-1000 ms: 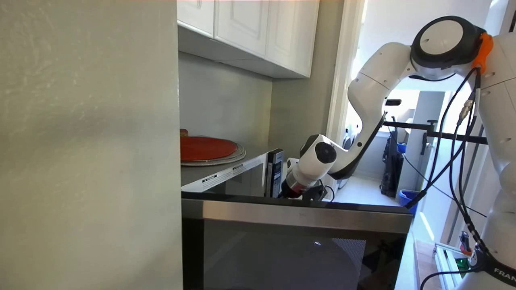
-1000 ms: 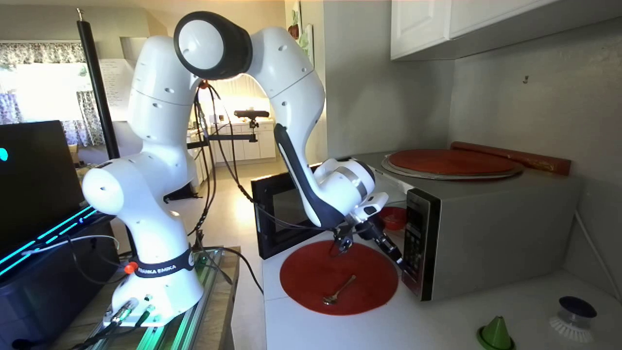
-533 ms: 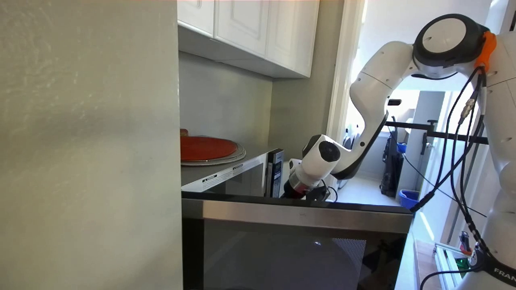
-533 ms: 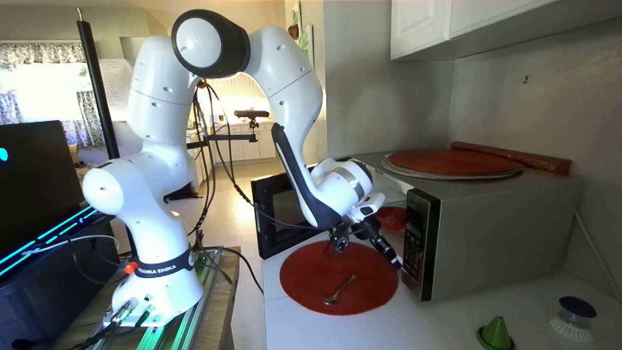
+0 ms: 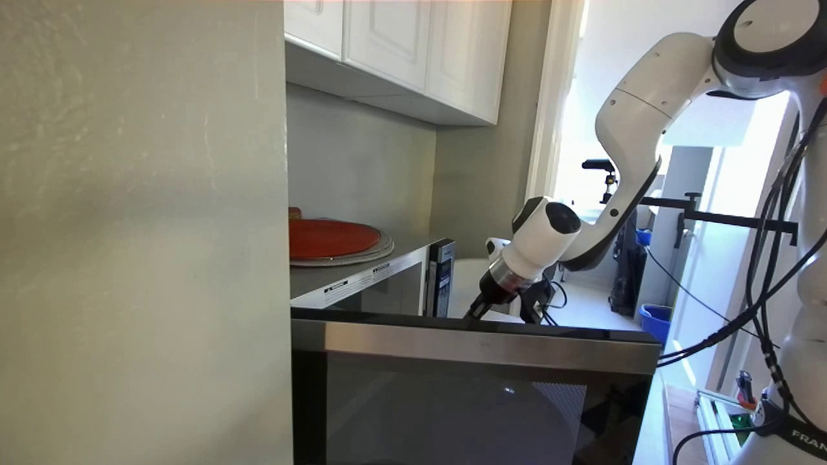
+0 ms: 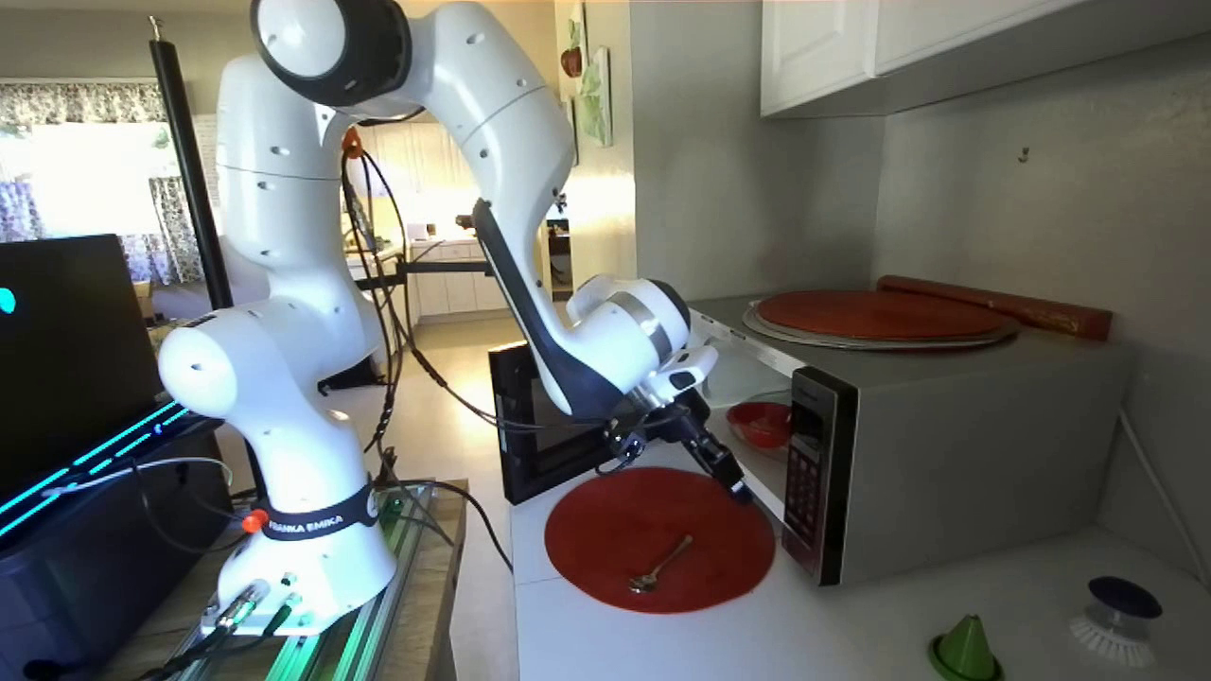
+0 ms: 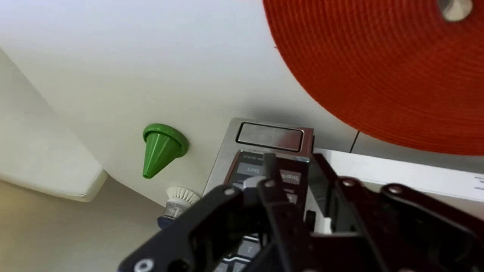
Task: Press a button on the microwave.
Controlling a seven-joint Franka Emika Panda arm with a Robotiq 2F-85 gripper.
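Observation:
The microwave [image 6: 984, 463] has a silver-grey casing and stands on the white counter. Its dark glossy door [image 5: 478, 349] is swung open. The control panel [image 6: 804, 473] faces the arm. In the wrist view, the Start key [image 7: 249, 169], Stop key [image 7: 290, 176] and a wide silver button [image 7: 269, 136] show; other keys are partly hidden behind the fingers. My gripper [image 6: 740, 490] is apart from the panel, in front of it and left of it in that exterior view. In the wrist view, the gripper [image 7: 295, 162] has a gap between its fingertips and holds nothing.
A red round mat [image 6: 605, 539] with a spoon [image 6: 659, 567] lies before the microwave. A red bowl [image 6: 760, 424] is inside it. A green cone [image 6: 967, 648] and a brush [image 6: 1118, 615] stand nearby. Red mats [image 6: 880, 314] lie on top. White cabinets [image 6: 823, 52] hang above.
My gripper has drawn back from the control panel toward the robot base and risen a little. The arm's elbow has risen too. The microwave door has not moved.

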